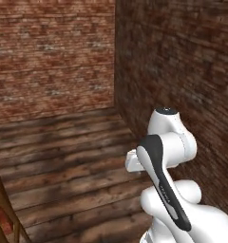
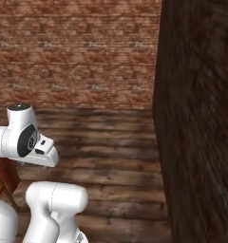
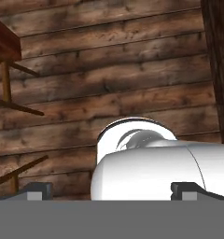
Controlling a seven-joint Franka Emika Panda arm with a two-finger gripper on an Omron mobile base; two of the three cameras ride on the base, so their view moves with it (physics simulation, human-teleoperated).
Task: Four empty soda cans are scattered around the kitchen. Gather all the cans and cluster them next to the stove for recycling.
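Note:
The soda cans and the stove are out of view. My arm is folded close over the base, its white links at the lower right of the left base view and the lower left of the right base view. In the hand view my gripper (image 3: 114,191) points down at the plank floor. Its two dark fingertips (image 3: 39,189) stand far apart, so it is open and holds nothing.
A red brick wall (image 1: 49,57) stands ahead and a darker brick wall (image 1: 182,71) closes in on the right, meeting in a corner. The wooden plank floor (image 1: 68,152) lies between them. Brown wooden furniture (image 3: 4,44) with thin legs stands at the left.

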